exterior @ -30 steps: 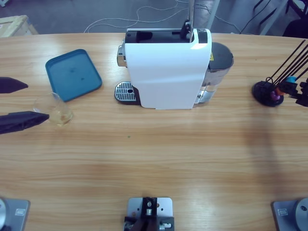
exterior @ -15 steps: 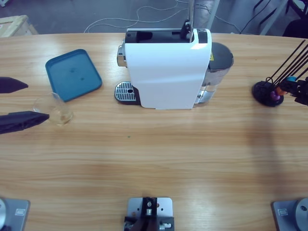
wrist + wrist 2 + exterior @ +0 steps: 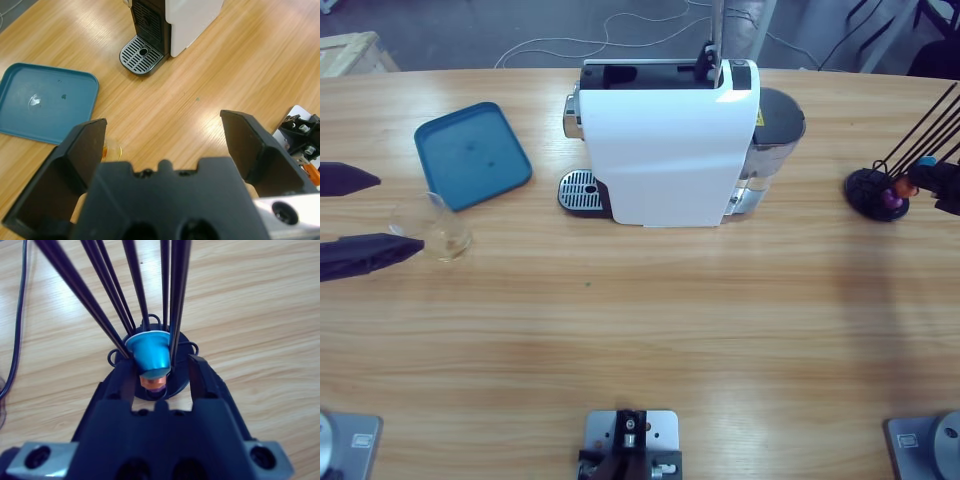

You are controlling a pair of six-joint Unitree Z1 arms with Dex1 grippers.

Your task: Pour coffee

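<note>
L gripper (image 3: 382, 213) wide open at table's left edge, holding nothing; glass (image 3: 442, 232) w/ thin layer of coffee (image 3: 111, 150) sits just beside its near jaw, next to blue tray (image 3: 472, 155). R gripper (image 3: 161, 371) at capsule rack (image 3: 876, 192), jaws close either side of blue capsule (image 3: 151, 354), can't tell if gripping. Coffee machine (image 3: 665, 145) mid-table, drip grate (image 3: 581, 190) bare.

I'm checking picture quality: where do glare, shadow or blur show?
High view: a soft shadow band crosses the table. Left wrist view: glare streaks on the wood near the coffee machine. Right wrist view: the rack's rods blur close up; the blue capsule is sharper.
</note>
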